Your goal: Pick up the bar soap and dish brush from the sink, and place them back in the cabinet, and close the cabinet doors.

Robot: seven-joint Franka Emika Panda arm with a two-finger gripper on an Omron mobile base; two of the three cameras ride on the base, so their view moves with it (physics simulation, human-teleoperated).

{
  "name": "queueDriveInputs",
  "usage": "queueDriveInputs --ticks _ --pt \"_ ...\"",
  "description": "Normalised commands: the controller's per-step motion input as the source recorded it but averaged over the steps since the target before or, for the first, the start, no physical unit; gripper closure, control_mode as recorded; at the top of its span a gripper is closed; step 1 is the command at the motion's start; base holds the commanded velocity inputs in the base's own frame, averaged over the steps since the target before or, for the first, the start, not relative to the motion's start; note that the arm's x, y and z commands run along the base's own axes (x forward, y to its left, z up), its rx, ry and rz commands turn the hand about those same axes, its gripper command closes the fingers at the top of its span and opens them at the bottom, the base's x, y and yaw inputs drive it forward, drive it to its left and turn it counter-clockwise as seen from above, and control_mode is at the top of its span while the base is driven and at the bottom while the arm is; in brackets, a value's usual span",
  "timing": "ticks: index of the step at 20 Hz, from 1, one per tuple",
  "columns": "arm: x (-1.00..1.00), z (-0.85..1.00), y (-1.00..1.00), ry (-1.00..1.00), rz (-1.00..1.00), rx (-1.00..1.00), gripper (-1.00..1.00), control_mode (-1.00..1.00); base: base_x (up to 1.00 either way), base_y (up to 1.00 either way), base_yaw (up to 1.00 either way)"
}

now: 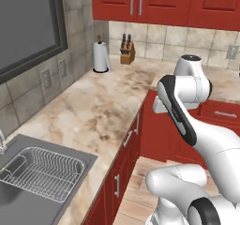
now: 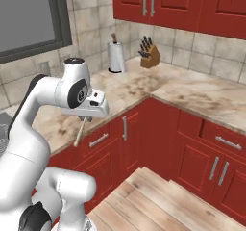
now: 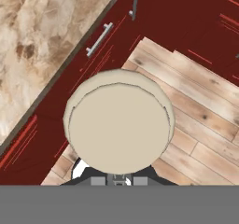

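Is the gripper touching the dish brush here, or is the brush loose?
Touching. In the right base view the dish brush hangs from the gripper, handle slanting down; in the hand view its round head sits just above the fingertips.

We see a dark grey sink (image 1: 70,182) holding a silver wire rack (image 1: 40,172), set in a beige counter (image 1: 93,111) mottled with brown. The far cabinet doors (image 1: 126,1) are glossy red. The dish brush (image 3: 119,125) is pale cream above a light plank floor (image 2: 158,201).

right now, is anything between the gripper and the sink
Nothing visible does: just a stretch of counter lies between the gripper and the sink. The gripper is already shut on the dish brush.
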Motion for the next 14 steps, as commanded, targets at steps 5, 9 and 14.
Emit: queueDriveInputs --ticks 5,9,14 --pt "0.0 0.0 0.0 0.0 0.0 0.0 1.0 1.0 0.0 -0.01 -0.44" --pt "0.0 0.0 0.0 0.0 0.0 0.0 1.0 1.0 0.0 0.0 -0.43" --pt "0.0 0.0 0.0 0.0 0.0 0.0 1.0 1.0 0.0 -0.01 -0.44"
